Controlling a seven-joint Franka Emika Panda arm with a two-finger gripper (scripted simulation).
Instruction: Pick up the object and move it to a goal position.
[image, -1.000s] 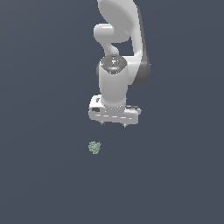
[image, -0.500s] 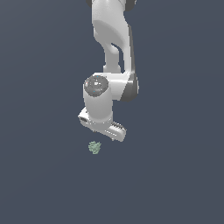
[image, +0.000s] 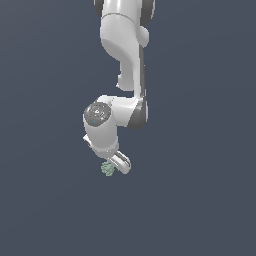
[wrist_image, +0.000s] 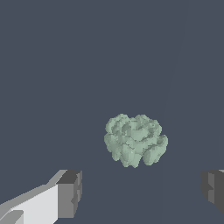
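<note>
The object (image: 107, 169) is a tiny pale grey-green lumpy blob on the dark grey floor; the white gripper head partly covers it in the exterior view. In the wrist view the object (wrist_image: 135, 139) shows whole, lying between and a little beyond the two dark finger pads (wrist_image: 70, 193). My gripper (image: 111, 168) is open, its jaws wide apart, directly above the object and close to the floor. Whether the fingers touch the object cannot be told; in the wrist view they stand apart from it.
The white arm (image: 125, 60) comes down from the top of the exterior view. The floor (image: 200, 200) is a plain dark grey surface.
The gripper has moved down and toward the exterior view's left, turning as it went, from well above the object to right over it. The object has not moved.
</note>
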